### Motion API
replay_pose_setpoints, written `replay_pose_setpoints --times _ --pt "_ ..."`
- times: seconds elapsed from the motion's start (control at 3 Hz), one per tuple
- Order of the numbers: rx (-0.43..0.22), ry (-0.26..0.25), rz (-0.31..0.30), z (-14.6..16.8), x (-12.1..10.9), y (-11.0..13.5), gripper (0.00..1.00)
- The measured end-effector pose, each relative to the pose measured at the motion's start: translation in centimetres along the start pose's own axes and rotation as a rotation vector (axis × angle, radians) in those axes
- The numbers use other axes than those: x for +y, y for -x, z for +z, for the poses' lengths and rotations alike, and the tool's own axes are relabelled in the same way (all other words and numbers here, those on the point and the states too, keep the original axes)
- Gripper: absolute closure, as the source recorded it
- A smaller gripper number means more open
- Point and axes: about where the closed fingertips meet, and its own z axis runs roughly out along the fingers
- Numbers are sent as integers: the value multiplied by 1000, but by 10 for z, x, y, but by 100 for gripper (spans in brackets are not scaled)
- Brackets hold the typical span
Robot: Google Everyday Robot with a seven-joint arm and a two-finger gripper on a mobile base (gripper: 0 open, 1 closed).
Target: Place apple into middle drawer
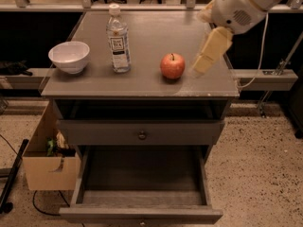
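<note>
Gripper [201, 65] hangs over the bench [142, 84] near its right edge, just right of the apple [172, 65], a narrow gap between. Bottle [118, 37] stands well clear of the apple's left side. Middle drawer [142, 176] stands open, reachable from above and front.

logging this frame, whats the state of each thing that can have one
apple: resting on the cabinet top, not held
middle drawer: pulled open, empty
drawer above it: shut
water bottle: upright, capped
bowl: upright, looks empty
gripper: over the cabinet top beside the apple, apart from it
</note>
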Motion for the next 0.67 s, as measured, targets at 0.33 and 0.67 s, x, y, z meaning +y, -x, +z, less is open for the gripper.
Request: replay_pose_setpoints --times 0.33,0.67 --pt "36 -17 103 32 -26 4 0" --pt "89 -49 230 62 -46 -7 0"
